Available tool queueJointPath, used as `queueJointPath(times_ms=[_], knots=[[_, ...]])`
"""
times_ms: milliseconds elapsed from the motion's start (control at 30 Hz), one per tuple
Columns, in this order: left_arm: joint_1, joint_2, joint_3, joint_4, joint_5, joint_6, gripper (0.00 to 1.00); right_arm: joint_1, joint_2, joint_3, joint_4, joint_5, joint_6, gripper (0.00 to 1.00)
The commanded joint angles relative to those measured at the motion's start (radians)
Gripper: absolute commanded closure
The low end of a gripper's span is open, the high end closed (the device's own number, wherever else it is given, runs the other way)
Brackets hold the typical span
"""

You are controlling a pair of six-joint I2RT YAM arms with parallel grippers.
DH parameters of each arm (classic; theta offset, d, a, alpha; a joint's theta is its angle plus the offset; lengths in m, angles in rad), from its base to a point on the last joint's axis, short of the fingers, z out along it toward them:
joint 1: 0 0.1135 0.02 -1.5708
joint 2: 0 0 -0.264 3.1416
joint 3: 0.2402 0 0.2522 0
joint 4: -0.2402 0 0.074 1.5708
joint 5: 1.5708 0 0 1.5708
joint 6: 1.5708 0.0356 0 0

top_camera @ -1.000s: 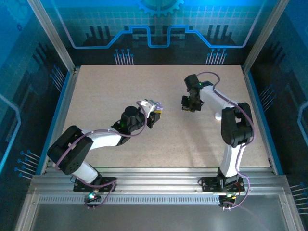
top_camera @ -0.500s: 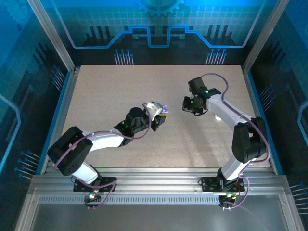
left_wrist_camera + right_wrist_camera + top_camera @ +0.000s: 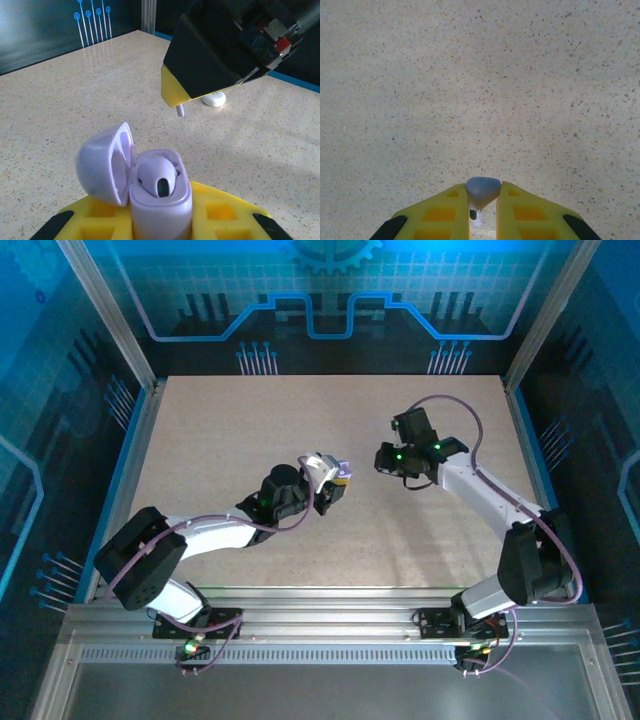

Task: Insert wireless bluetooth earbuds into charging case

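Over the desk (image 3: 220, 420) centre: case (image 3: 160, 207) presented open, free earbud (image 3: 482, 189) held near it for insertion.
Left fingers (image 3: 222, 212) are closed on the case, which appears clear of the desk, lid (image 3: 102, 162) swung open to the left; a seated earbud (image 3: 157, 176) occupies one socket. Right fingers (image 3: 530, 212) are clamped on the free earbud, stem protruding below the tips, near the case but not touching it. Likely faults: stem strikes the rim or the seated earbud if sideways alignment is off; right fingers knock the lid; the narrow pinch lets the earbud rotate or drop; insertion force twists the case in its grip. Desk is pale, speckled and glossy; a small white item (image 3: 214, 99) lies on it. Blue circuit-pattern panels (image 3: 320, 290) and aluminium posts (image 3: 105, 310) enclose the cell.
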State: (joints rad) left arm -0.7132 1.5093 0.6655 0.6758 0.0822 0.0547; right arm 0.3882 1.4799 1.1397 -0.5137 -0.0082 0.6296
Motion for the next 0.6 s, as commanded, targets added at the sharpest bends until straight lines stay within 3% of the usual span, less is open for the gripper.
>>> queueJointPath(times_ms=[0,567], knots=[[-0.010,-0.026,0.028,-0.004,-0.013,0.017,0.83,0.018,-0.035,-0.030,0.050,-0.014,0.015,0.84],[-0.015,0.008,0.023,0.055,-0.018,0.023,0.83,0.059,-0.068,-0.054,0.175,-0.079,0.045,0.85]])
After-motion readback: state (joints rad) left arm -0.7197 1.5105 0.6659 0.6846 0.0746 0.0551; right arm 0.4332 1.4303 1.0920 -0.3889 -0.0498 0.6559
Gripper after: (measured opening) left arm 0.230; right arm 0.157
